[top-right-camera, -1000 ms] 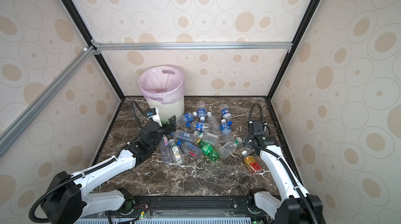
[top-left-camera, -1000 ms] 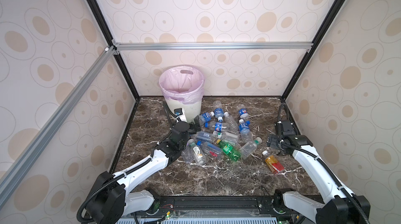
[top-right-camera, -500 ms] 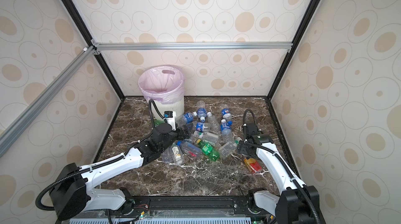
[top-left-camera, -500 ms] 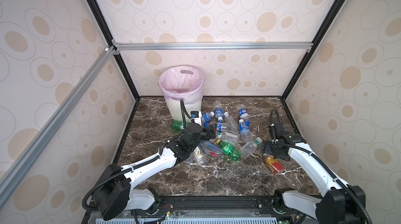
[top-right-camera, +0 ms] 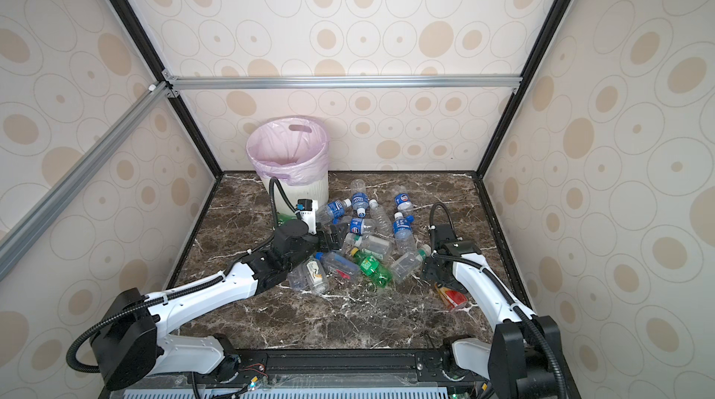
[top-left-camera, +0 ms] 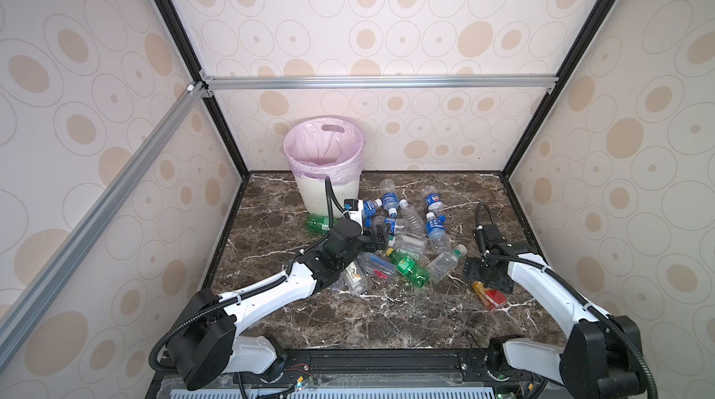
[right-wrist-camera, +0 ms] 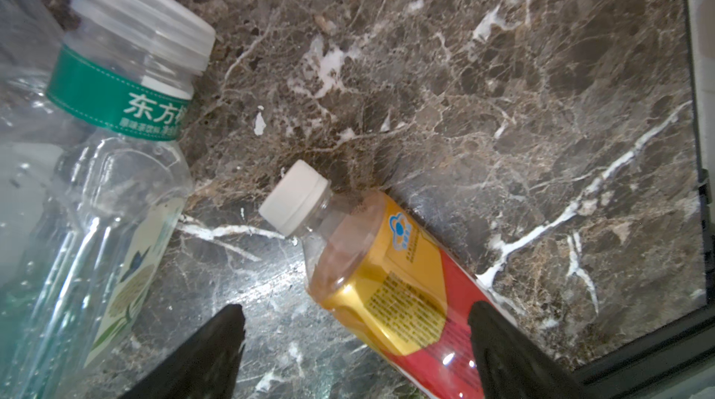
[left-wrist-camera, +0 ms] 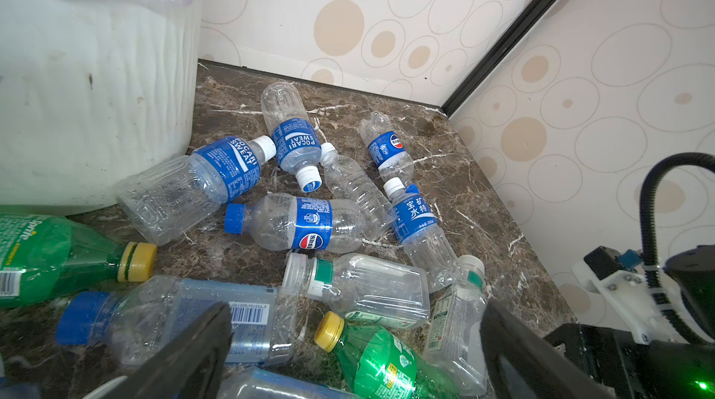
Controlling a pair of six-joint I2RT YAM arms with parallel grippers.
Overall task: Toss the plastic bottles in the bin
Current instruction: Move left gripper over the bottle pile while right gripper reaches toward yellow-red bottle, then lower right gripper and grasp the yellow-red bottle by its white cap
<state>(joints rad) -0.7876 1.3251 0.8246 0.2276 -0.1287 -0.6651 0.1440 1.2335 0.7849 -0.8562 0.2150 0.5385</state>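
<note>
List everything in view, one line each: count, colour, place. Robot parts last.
bin: one, white with a pink bag, upright at the back left of the table.
blue-labelled bottles: five, clear, lying right of the bin.
green bottles: two, yellow caps; one in the pile, one at the bin's foot.
other clear bottles: at least five, mostly nearer the front of the pile.
yellow-and-red bottle: one, white cap, lying apart at the right.
table: one, dark brown marble.
walls: three, cream with beige circles.
arms: two, white and black, from the front edge.
left gripper: one, black, open, over the pile.
right gripper: one, black, open, over the yellow-and-red bottle.
</note>
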